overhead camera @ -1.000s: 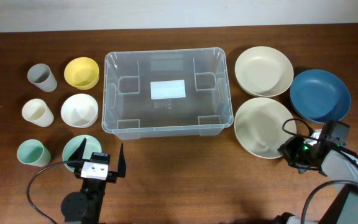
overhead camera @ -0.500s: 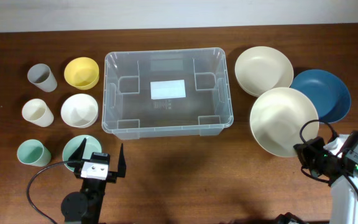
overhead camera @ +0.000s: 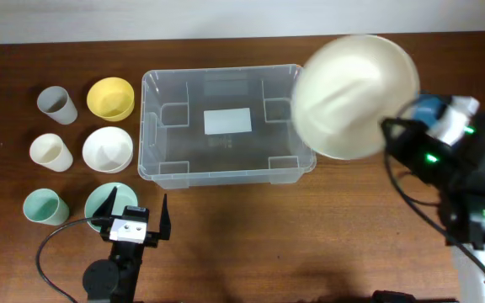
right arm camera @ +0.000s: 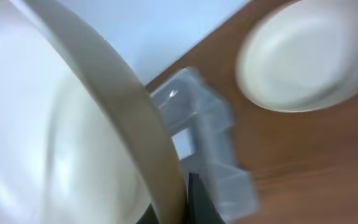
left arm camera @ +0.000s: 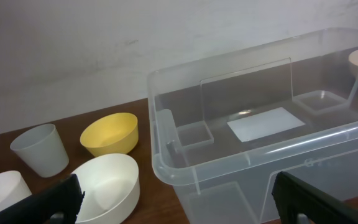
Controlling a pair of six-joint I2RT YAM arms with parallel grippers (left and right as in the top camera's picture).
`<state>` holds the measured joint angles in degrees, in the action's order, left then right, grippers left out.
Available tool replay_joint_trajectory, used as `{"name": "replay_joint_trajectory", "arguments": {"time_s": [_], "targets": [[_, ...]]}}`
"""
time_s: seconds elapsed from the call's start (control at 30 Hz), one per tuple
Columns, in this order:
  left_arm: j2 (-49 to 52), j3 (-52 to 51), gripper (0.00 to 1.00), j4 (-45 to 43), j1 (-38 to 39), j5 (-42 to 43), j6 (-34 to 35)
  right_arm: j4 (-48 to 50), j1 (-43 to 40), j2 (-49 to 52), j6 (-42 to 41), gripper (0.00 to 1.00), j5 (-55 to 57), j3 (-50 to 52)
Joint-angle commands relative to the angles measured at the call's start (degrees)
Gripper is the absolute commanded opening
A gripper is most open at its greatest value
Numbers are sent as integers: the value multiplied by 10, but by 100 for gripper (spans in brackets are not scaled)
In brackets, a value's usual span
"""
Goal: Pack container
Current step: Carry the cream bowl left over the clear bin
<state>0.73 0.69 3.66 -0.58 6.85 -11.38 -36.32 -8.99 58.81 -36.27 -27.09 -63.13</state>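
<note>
1. Your right end effector [right arm camera: 184,204] is clenched on the rim of a cream plate [overhead camera: 356,97]. The right wrist view shows two dark fingertips, one on each side of that rim.
2. The plate is held tilted above the bench [overhead camera: 242,252]. It is round, smooth and matte, with a shallow well. From overhead it overlaps the right end of the container [overhead camera: 226,126] and hides all but a blue sliver [overhead camera: 429,107].
3. Your left end effector [overhead camera: 136,202] is released, jaws wide, and partly covers a pale green bowl [overhead camera: 98,200].
4. The container sits upright mid-bench: clear ribbed plastic, rolled rim, white label on its floor.
5. The right wrist view is blurred; a second cream plate [right arm camera: 309,56] lies on brown wood.
</note>
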Motion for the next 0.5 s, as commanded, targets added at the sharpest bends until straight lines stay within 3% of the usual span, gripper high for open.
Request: {"name": "replay_joint_trajectory", "arguments": {"time_s": [0.0,0.13,0.3,0.47], "targets": [[-3,-2,100,3,-3,0,-5,38,125,57,-68,4,94,-9],[-3,-2,100,3,-3,0,-5,118,236,153,-87,4,120,-9],[-3,-2,100,3,-3,0,-5,191,296,253,-112,4,128,-10],[-3,-2,100,3,-3,0,-5,199,339,332,-96,4,131,-42]]}}
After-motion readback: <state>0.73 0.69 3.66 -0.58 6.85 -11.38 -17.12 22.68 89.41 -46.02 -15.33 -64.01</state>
